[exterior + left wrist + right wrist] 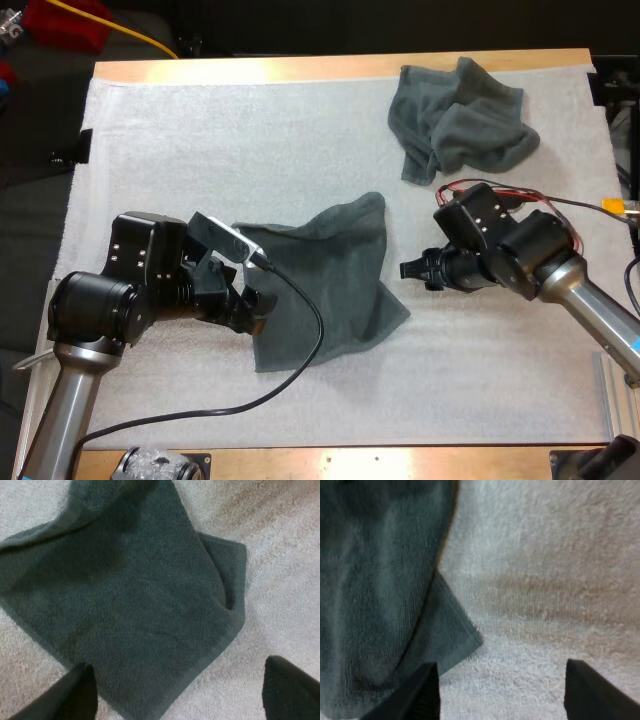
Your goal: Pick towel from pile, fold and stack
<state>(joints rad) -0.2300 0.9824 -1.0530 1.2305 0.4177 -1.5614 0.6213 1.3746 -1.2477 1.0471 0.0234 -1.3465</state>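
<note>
A dark grey-green towel lies loosely spread in the middle of the mat, one side doubled over. My left gripper is high above the towel's near left corner. In the left wrist view its fingers stand apart over the towel's hemmed corner, holding nothing. My right gripper hovers just right of the towel's right edge, pointing at it. In the right wrist view it is open, and the towel's pointed corner lies on the mat close to one finger. A crumpled towel sits at the far right.
The white mat covers most of the wooden table. Bare mat stretches to the far left and along the near side. A black cable loops from my left arm across the towel's near left part.
</note>
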